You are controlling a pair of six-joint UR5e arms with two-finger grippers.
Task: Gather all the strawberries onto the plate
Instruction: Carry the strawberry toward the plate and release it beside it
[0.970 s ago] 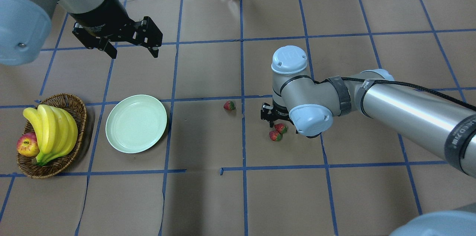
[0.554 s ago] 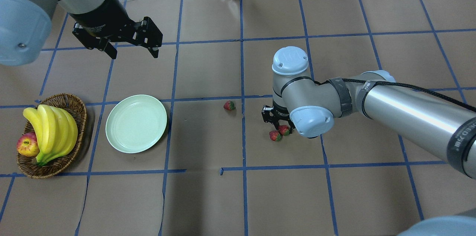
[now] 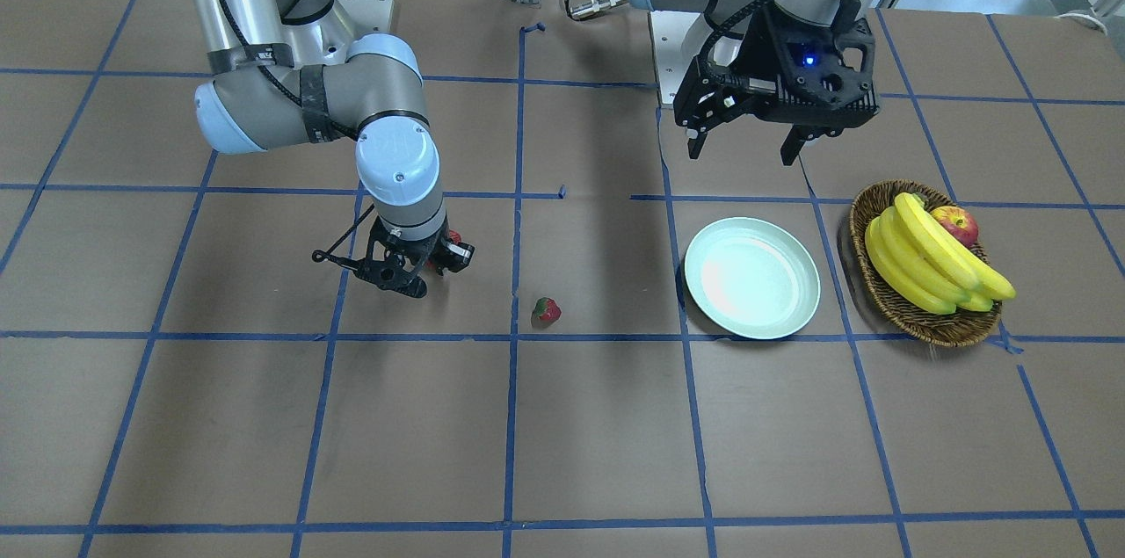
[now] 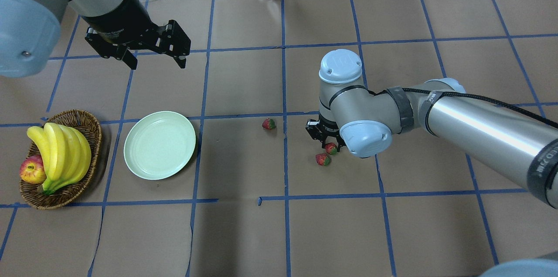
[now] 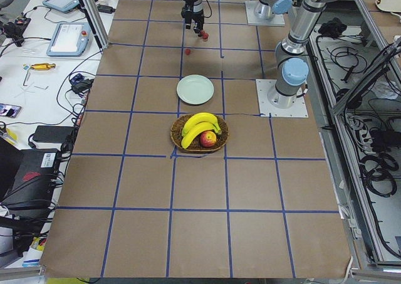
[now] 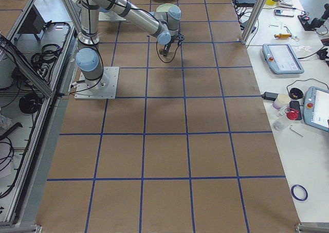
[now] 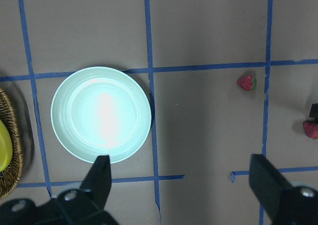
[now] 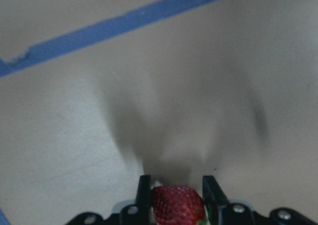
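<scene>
Brown paper crossed by blue tape lines is spread over the table (image 4: 244,233). The gripped strawberry (image 8: 177,205) is pinched between the two fingers of the right gripper (image 8: 176,187), well off to the robot's right of the plate (image 4: 159,145). Whether it is clear of the paper cannot be told. The second strawberry (image 4: 323,159) is seen on the paper just beside it, on the side nearer the robot. The third strawberry (image 4: 269,124) is found alone between that pair and the plate, closer to the pair. All three are outside the plate. The left gripper (image 4: 156,59) is held raised high over the table, its fingers spread wide. A wicker basket (image 4: 89,122) is set near the plate on the robot's left, and a bunch of bananas (image 4: 61,155) and an apple (image 4: 31,170) are held in it.
</scene>
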